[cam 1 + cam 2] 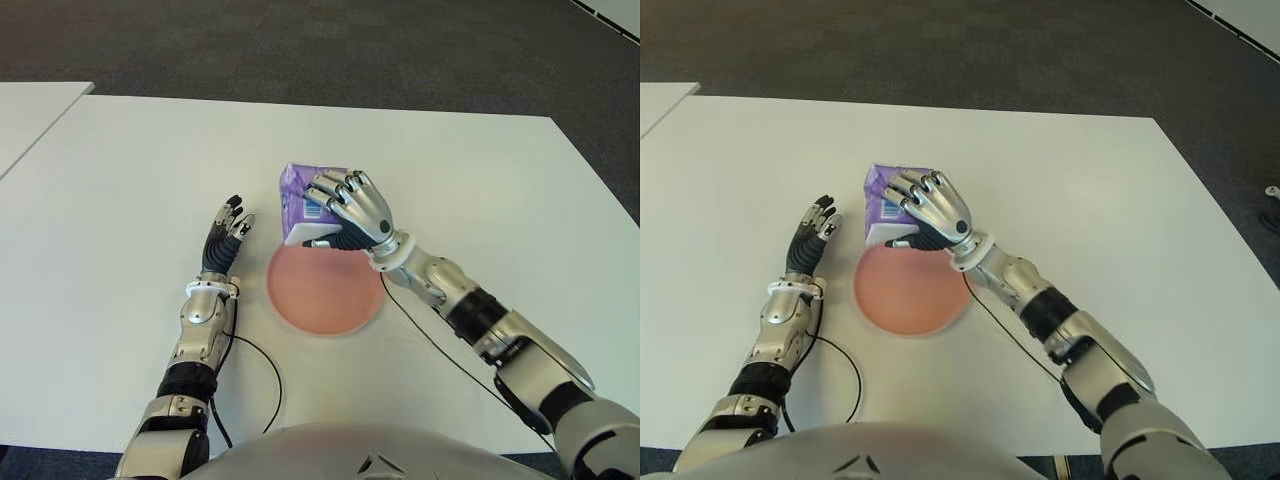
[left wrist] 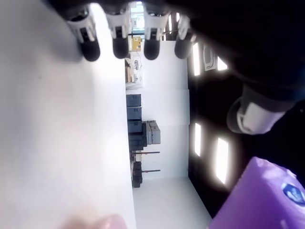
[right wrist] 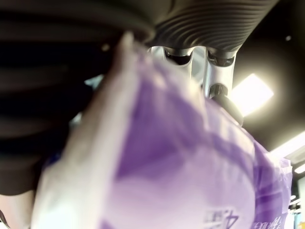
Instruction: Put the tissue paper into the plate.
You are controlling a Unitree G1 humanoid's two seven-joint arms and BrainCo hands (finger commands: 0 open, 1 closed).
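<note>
The fingers (image 1: 335, 187) of the right hand (image 1: 352, 208) curl over the top of the purple tissue paper pack (image 1: 300, 195), with the thumb tucked under its near white end; the right wrist view shows the soft wrapper pressed hard against the palm. The pack sits at the far rim of the pink plate (image 1: 322, 290), its near end just over the rim; whether it touches the plate I cannot tell.

The risks, as I judge them: the wrapper is slick and yielding, so a grip mostly from above may let the pack slide or rotate out as the hand moves. If it is let go here, most of it would land on the white surface (image 1: 480, 190) beyond the plate, or tip off the rim. A low carry could also catch the rim and shove the light plate toward the robot.

The left hand (image 1: 225, 235) shows just left of the plate, fingers straight and relaxed, holding nothing.
</note>
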